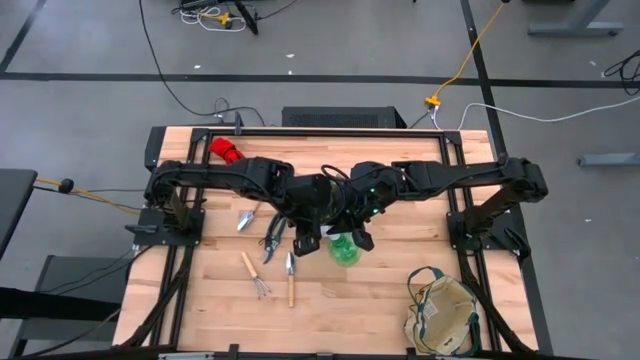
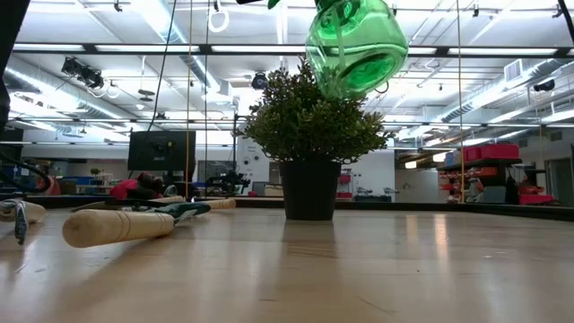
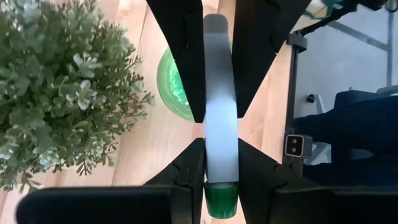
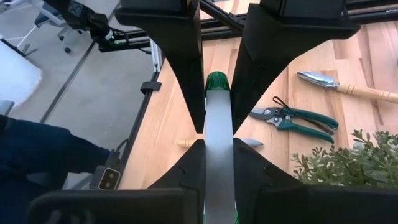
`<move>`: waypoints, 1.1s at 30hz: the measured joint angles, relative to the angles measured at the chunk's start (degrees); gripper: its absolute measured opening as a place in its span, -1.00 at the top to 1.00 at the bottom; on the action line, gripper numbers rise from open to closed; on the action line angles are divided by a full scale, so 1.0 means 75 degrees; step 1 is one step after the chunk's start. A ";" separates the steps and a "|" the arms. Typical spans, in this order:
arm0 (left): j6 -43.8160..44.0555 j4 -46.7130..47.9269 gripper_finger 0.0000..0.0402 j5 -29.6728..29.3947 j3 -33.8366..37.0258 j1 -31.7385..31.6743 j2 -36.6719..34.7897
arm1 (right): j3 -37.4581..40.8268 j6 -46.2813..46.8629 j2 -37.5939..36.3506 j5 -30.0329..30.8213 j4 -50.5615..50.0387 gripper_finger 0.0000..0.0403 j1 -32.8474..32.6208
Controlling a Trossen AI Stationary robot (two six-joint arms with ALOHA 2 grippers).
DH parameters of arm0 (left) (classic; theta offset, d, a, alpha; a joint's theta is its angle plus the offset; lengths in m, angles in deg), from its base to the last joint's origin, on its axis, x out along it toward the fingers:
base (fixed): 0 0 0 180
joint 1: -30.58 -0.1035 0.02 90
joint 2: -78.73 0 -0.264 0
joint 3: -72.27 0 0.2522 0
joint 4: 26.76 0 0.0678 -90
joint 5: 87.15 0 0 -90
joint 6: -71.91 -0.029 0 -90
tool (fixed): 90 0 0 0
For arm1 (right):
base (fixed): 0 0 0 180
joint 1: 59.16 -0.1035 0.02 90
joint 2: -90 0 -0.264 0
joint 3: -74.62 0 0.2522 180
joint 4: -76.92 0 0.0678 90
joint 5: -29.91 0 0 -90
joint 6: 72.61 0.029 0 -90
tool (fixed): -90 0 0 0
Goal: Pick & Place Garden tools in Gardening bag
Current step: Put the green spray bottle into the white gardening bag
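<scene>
The green round item [image 2: 354,45], a clear green spray bottle with a white spray head [image 3: 221,93], hangs high above the table, in front of the potted plant [image 2: 309,126]. Both grippers are shut on its spray head, facing each other at the table's middle: my left gripper [image 3: 221,143] comes from the left, my right gripper [image 4: 219,143] from the right. In the high view the bottle [image 1: 345,248] shows below the two hands. The gardening bag [image 1: 443,312] sits on the table at the near right corner. My left gripper pinches the white spray head [image 3: 221,158] by its two flat sides, close to the head's green end cap [image 3: 221,199]. It slants down from the table's left, with the spray head running forward out of its fingers. The bottle hangs clear of the table. My right gripper pinches the same white spray head between its two fingers, farther along it and opposite my left gripper's fingers [image 4: 180,74]. It slants down from the table's right, fingers lying along the spray head. The bottle's green body hangs below, out of this view.
Shears [image 1: 272,240], a trowel [image 1: 247,218], a fork [image 1: 255,275] and another wooden-handled tool [image 1: 290,278] lie left of the middle. Red gloves [image 1: 227,150] lie at the far left. Bare table lies between the bottle and the bag.
</scene>
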 joint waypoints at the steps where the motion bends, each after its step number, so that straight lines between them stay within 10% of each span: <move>1: 0.0000 -0.0044 0.60 0.0007 0.0000 0.0000 -0.0040 | 0.0000 -0.0002 -0.0051 -0.0003 -0.0006 0.76 -0.0003; 17: -0.0036 -0.0594 0.58 -0.0387 -0.0003 0.0000 -0.0630 | -0.0015 -0.0082 -0.0610 0.0281 -0.0082 0.76 0.0003; 33: 0.0041 -0.0576 -0.13 -0.0094 0.0003 0.0003 -0.0765 | 0.0015 -0.0188 -0.0621 0.0136 -0.0790 0.76 -0.0015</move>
